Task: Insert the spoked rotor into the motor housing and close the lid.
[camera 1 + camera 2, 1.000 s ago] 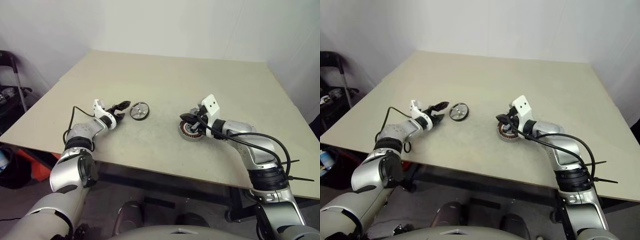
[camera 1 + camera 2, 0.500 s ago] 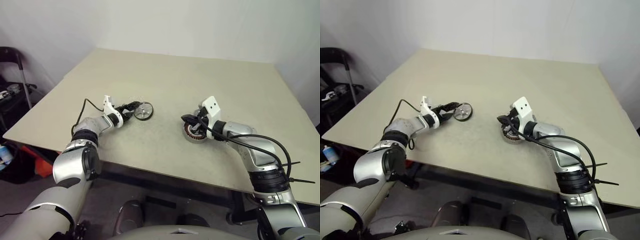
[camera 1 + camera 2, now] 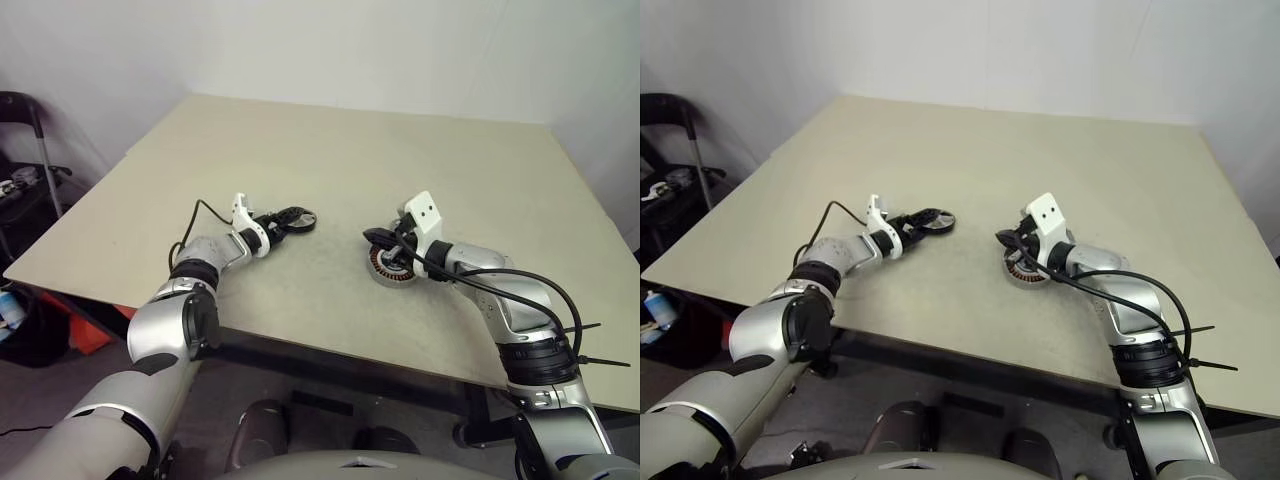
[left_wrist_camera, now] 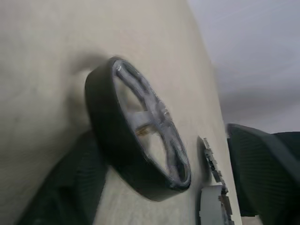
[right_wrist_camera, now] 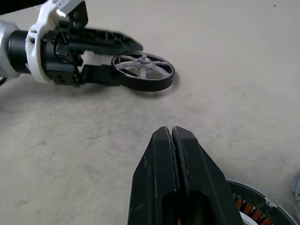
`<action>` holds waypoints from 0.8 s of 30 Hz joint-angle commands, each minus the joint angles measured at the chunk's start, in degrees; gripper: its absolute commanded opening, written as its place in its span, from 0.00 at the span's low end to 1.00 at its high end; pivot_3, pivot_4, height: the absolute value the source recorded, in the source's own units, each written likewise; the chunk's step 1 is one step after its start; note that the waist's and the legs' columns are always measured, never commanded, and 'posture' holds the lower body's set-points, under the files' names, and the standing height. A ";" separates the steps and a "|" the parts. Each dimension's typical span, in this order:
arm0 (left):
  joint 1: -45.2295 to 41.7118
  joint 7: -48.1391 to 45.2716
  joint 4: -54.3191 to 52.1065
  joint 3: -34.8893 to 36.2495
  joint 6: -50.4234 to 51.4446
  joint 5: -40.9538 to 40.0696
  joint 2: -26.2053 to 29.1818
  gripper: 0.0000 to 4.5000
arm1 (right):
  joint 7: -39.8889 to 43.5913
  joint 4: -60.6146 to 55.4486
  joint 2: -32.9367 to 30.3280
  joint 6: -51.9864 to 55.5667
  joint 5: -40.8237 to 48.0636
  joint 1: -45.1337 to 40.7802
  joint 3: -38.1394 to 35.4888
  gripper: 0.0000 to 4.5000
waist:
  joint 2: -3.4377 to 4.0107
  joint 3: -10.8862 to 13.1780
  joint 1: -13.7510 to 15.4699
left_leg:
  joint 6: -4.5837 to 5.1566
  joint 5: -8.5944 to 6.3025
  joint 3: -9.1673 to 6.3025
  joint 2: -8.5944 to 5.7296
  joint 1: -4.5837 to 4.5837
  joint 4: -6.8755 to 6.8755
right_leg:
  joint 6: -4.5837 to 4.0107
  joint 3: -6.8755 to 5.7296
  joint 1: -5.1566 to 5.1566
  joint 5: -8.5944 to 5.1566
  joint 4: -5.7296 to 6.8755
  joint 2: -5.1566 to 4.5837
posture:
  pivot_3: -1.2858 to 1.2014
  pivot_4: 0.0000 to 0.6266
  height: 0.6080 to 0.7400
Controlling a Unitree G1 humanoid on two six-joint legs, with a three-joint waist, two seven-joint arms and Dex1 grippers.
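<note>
The pale beige worktop (image 3: 330, 160) looked matt and faintly grainy, like painted board or laminate, with a thin bare edge. The round spoked wheel with a dark rim (image 5: 143, 71) had a dull black band around its edge and brushed silver metal spokes that caught a soft sheen. The round motor housing with copper-coloured coils (image 3: 388, 268) showed bright orange-brown windings inside a smooth silver metal ring. The left end effector (image 3: 290, 219) had matt black plastic fingers and a glossy white plastic wrist bracket. The right end effector (image 5: 174, 154) had smooth black fingers with a slight satin shine.
</note>
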 commanded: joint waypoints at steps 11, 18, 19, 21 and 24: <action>-0.46 0.44 0.32 0.80 0.00 -0.11 -0.59 0.38 | -0.98 -0.99 -0.55 -1.86 -0.08 -1.76 -1.33 0.00 | -0.01 0.01 -0.13 | 0.09 -0.05 0.00 0.02 -0.11 0.00 | 0.00 -0.05 -0.11 0.00 0.00 -0.01 | 0.52 0.00 1.00; -0.49 1.14 0.42 0.97 0.30 -0.11 -0.60 0.23 | -1.62 -0.20 -0.64 -2.07 -0.53 -2.30 -1.36 0.00 | -0.01 0.01 -0.29 | 0.09 -0.04 0.00 0.02 -0.15 0.00 | 0.00 -0.07 -0.16 0.00 0.01 -0.01 | 0.52 0.00 1.00; -0.47 0.99 0.38 0.98 0.44 -0.14 -0.62 0.23 | -1.72 -0.17 -0.68 -2.10 -0.60 -2.34 -1.33 0.00 | -0.01 0.01 -0.30 | 0.09 -0.04 0.00 0.02 -0.15 0.00 | 0.00 -0.07 -0.15 0.01 0.01 -0.01 | 0.52 0.00 1.00; -0.44 0.33 0.20 1.05 0.84 -0.36 -0.72 0.23 | -1.86 -0.26 -0.87 -2.06 -0.65 -2.32 -1.34 0.00 | -0.01 0.01 -0.30 | 0.09 -0.04 0.00 0.02 -0.15 0.01 | 0.00 -0.07 -0.15 0.01 0.01 -0.01 | 0.52 0.00 1.00; -0.59 -2.30 -0.54 1.97 2.38 -1.84 -0.87 0.23 | -1.61 -1.30 -1.73 -1.61 -0.27 -1.67 -1.92 0.00 | -0.01 0.01 -0.25 | 0.09 -0.04 0.00 0.02 -0.16 0.01 | 0.00 -0.07 -0.16 0.01 0.01 -0.01 | 0.52 0.00 1.00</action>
